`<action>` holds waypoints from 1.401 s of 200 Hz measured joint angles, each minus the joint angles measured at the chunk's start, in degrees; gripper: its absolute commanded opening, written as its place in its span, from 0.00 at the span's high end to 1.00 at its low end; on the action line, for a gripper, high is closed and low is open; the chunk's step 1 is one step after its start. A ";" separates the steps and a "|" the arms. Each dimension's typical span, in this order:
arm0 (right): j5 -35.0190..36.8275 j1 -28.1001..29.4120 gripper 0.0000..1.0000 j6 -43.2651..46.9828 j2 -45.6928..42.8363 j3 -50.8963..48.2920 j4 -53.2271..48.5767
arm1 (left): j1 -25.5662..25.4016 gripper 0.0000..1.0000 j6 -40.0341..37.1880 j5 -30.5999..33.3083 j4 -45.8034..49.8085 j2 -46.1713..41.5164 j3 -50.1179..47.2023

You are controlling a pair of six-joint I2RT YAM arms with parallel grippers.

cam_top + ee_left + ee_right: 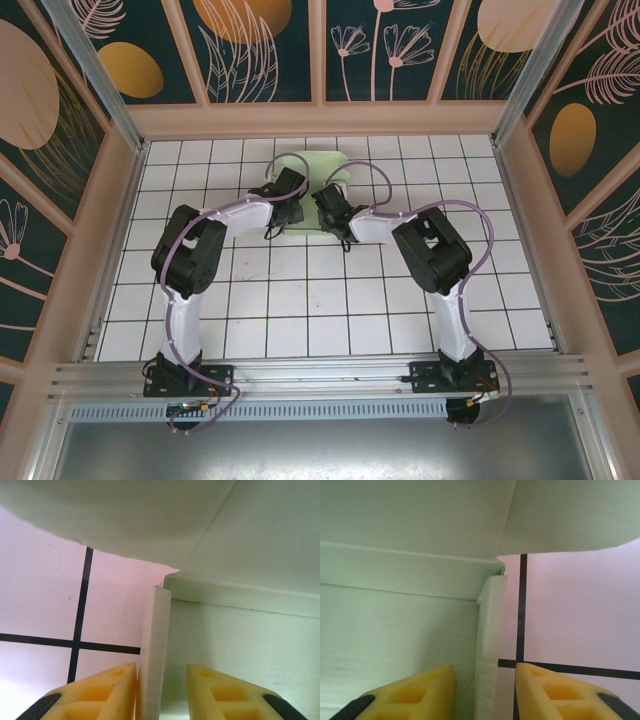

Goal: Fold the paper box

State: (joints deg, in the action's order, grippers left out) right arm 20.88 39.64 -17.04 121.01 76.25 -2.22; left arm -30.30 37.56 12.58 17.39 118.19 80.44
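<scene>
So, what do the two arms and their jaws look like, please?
Both the left arm and right arm have white links, black joints and a lilac cable looping alongside. The jaws are yellow, with hollow cut-outs and black patches.

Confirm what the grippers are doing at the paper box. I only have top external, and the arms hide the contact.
Observer: In the left wrist view, the left gripper straddles the upright left side wall of the paper box. Its jaws are parted, not clamped.
Operator: Right arm?
Observer: It's the same in the right wrist view. The right gripper straddles the right side wall, with a gap on each side.
Operator: Corners formed?
Observer: Yes. In both wrist views the side wall meets a raised rear wall at a corner.
</scene>
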 measured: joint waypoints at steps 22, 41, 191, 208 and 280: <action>-0.31 -0.02 0.50 -0.22 -1.07 -1.20 0.07 | -0.02 0.66 0.00 -0.02 -0.02 -1.29 -0.57; -1.09 -0.04 0.44 -0.68 -2.12 -2.45 0.13 | -0.02 0.64 -0.02 0.02 -0.07 -2.12 -0.74; -5.97 -1.90 0.34 -2.67 -10.16 -6.93 3.13 | -0.02 0.31 -0.42 -3.58 -2.40 -3.87 -4.68; -5.99 -2.25 0.34 -2.84 -11.67 -7.80 3.98 | -0.02 0.31 0.00 -6.99 -3.98 -4.35 -5.14; -9.31 -4.61 0.33 0.94 -19.56 -12.59 7.04 | -0.02 0.19 1.01 -15.04 -8.22 -5.86 -8.04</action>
State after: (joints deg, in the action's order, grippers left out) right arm 11.57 35.03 -16.10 101.45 63.66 4.82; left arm -30.33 38.57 -2.46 9.17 112.33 72.40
